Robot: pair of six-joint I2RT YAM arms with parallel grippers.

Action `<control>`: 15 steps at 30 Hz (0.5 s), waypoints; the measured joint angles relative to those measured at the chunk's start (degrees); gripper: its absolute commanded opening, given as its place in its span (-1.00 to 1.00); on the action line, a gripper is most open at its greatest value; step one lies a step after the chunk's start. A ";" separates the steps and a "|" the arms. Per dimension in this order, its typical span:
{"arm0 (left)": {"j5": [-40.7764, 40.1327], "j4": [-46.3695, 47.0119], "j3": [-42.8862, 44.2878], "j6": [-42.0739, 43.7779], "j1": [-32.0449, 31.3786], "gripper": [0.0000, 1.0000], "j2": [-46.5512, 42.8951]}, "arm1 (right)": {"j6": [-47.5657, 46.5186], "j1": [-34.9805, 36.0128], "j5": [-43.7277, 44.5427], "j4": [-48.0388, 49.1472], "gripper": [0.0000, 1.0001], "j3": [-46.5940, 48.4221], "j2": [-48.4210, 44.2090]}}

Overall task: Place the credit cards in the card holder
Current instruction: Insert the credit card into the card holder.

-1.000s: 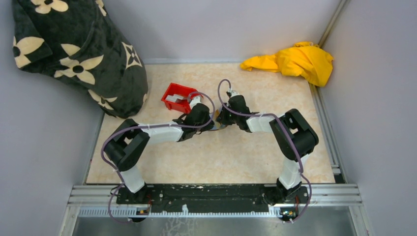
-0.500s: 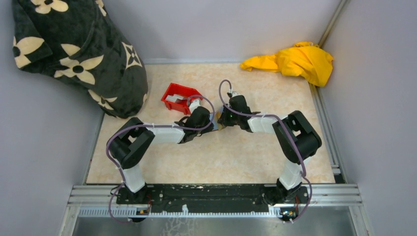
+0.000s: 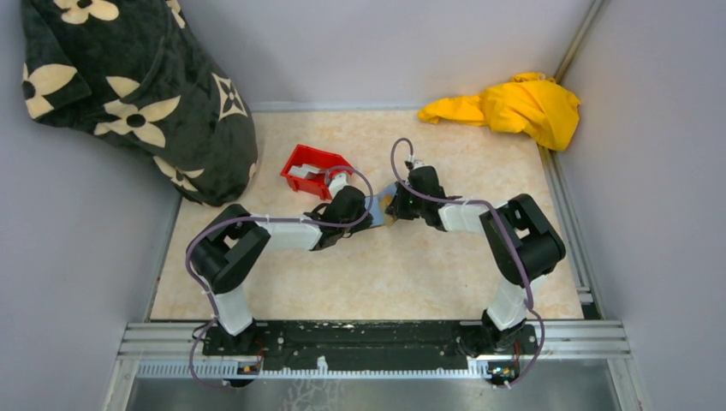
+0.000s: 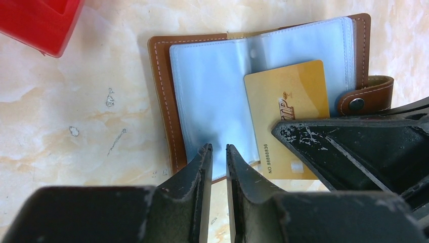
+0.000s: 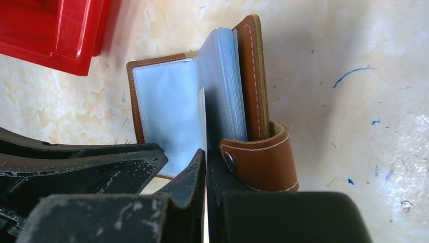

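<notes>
The brown card holder (image 4: 161, 101) lies open on the table, its clear plastic sleeves (image 4: 212, 86) spread out. A gold credit card (image 4: 286, 106) sits in front of the right-hand sleeves. My right gripper (image 5: 206, 151) is shut on this card, which shows edge-on in the right wrist view (image 5: 203, 109). Its black fingers (image 4: 334, 147) cover the card's near corner. My left gripper (image 4: 218, 148) is nearly closed with nothing between the jaws, and its tips are over the near edge of the left sleeve. In the top view both grippers (image 3: 366, 214) (image 3: 395, 208) meet over the holder (image 3: 380, 205).
A red plastic bin (image 3: 310, 169) stands just beyond the left gripper, with a pale grey piece in it. A dark flower-patterned bag (image 3: 137, 94) fills the far left. A yellow cloth (image 3: 514, 107) lies at the far right corner. The holder's snap strap (image 5: 260, 157) curls beside my right fingers.
The right wrist has shifted a little to the right. The pale sleeves now show between the two grippers. The left arm moved slightly down earlier and is now still.
</notes>
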 measured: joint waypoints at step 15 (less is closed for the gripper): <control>0.02 0.52 0.00 -0.35 0.00 -0.53 0.28 | 2.23 -2.89 -4.13 6.08 -1.00 -1.05 2.21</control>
